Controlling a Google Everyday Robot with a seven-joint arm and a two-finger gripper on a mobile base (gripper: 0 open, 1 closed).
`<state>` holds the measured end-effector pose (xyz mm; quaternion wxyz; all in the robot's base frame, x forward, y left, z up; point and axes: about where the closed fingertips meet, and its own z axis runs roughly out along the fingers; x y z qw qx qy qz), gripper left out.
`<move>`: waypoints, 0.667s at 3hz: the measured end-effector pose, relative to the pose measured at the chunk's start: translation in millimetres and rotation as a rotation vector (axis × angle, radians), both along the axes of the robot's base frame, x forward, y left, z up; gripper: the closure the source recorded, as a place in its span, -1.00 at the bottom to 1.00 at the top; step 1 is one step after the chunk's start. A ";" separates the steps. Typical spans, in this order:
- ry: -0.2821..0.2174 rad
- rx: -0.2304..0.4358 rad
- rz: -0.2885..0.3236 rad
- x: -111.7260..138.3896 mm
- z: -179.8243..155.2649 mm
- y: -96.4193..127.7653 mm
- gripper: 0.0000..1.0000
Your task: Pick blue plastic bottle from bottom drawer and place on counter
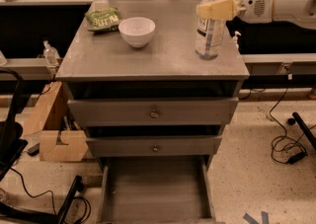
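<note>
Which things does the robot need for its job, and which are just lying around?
For the job: blue plastic bottle; gripper clamped on it, right side of the counter; open bottom drawer.
Just lying about: white bowl, green bag, cardboard box.

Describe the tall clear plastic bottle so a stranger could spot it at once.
Find the grey three-drawer cabinet; above its flat grey top, near the right edge, hangs a slim clear plastic bottle with a white cap. It is taller than the white bowl, and the robot's gripper clasps its upper part.
</note>
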<state>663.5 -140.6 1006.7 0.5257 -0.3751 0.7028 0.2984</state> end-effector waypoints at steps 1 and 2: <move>-0.015 0.045 -0.010 42.9 6.3 -4.9 1.00; -0.025 0.065 -0.056 85.3 -13.8 -16.1 1.00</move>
